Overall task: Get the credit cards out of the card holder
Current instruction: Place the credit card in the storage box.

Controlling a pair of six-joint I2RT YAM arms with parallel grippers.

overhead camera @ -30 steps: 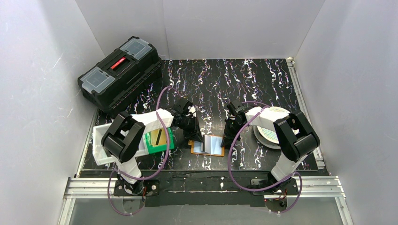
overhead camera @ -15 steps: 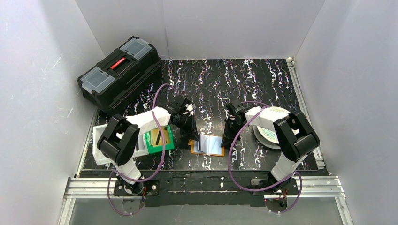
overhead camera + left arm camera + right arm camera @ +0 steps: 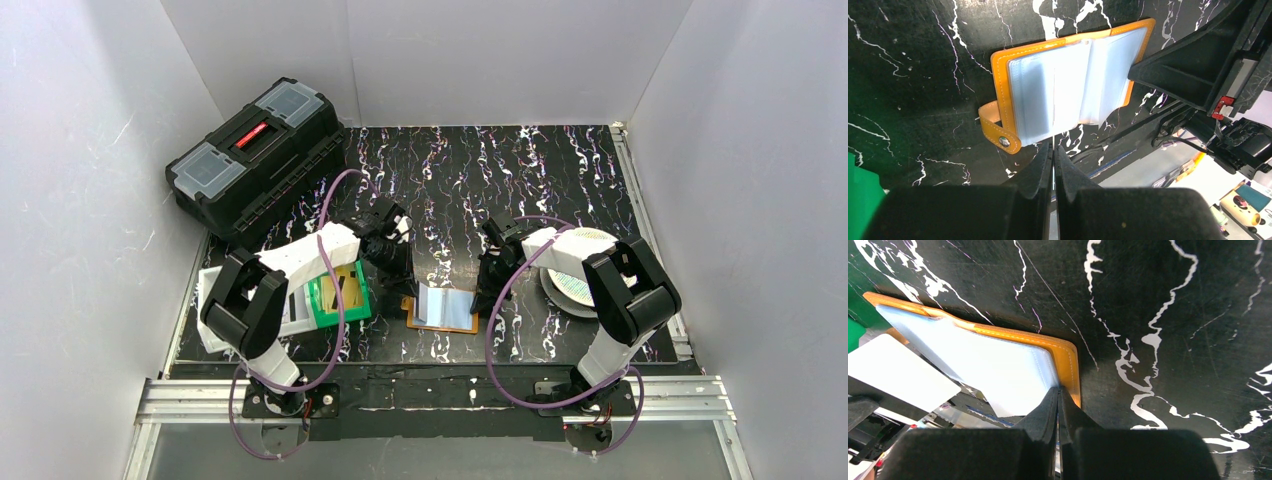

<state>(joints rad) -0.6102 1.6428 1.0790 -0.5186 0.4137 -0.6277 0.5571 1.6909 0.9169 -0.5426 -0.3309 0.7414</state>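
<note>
Your left gripper, pressed together like the right gripper pinning the card holder, has backed toward the green bin, perhaps carrying a card.

No writing can be read anywhere. The red strip label on the lid of the black plastic toolbox at far left carries pale marks too small to make out. The open orange bifold card holder shows no legible print.
</note>
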